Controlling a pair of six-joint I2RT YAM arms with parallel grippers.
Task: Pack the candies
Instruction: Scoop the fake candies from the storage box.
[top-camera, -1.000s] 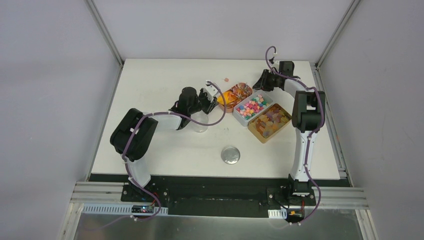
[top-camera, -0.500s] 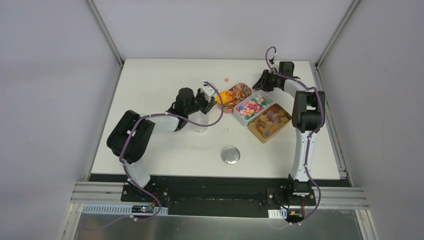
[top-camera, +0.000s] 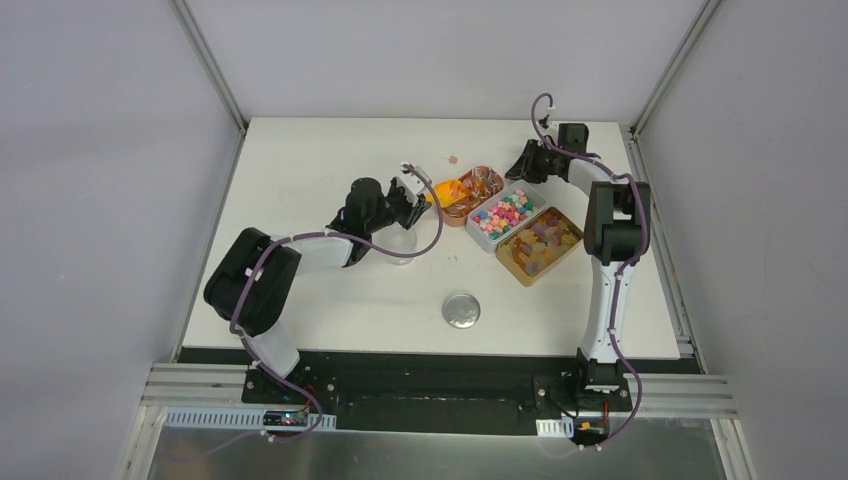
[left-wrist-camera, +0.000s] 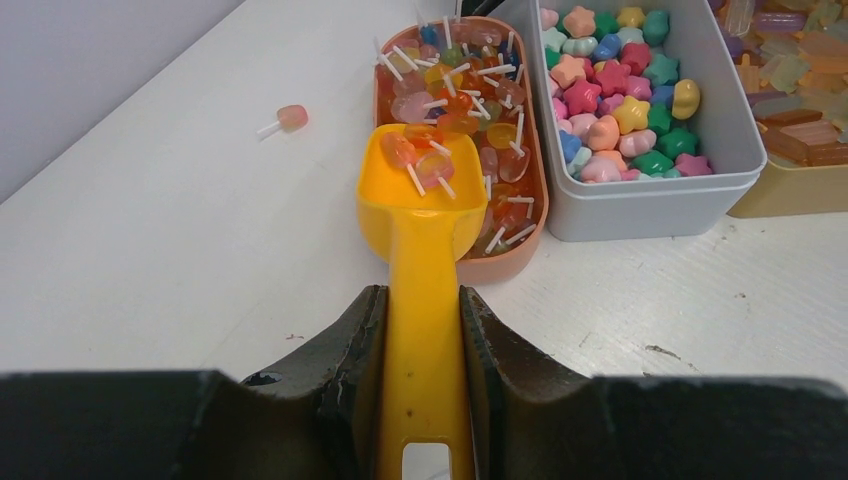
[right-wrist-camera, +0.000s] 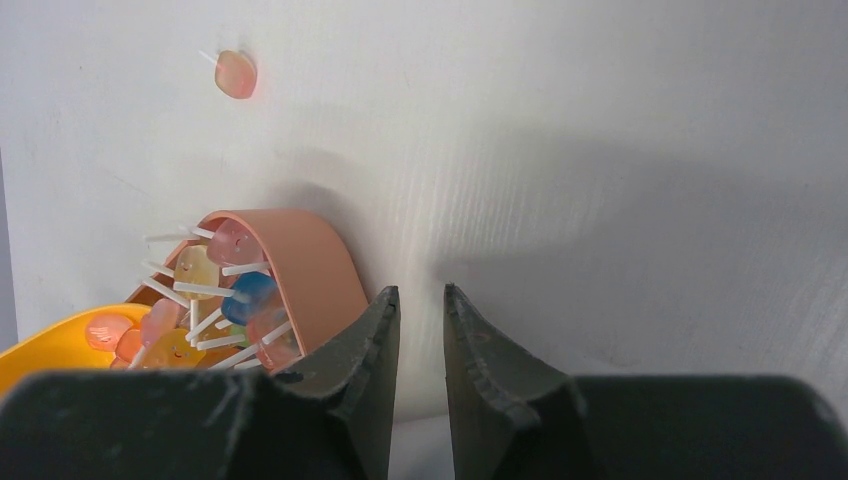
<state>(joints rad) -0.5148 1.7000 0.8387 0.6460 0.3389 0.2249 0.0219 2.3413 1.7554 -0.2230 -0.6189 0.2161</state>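
Left claw (left-wrist-camera: 420, 305) clenched the scoop (left-wrist-camera: 422, 215) handle; a few candies (left-wrist-camera: 402, 150) lay in its bowl over the orange tray (left-wrist-camera: 538, 215). Right claw (right-wrist-camera: 420, 300) stood slightly parted, empty. Candies judged light, hard, roll-prone: carry by scoop, level.

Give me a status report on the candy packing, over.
Left hand shut on orange plastic scoop. Few small lollipop candies in its bowl, at oval salmon tray. Right hand empty, slightly open, beside tray. One stray pink lollipop on white table.

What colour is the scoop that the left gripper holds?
The scoop is yellow-orange; clearest in left wrist view.
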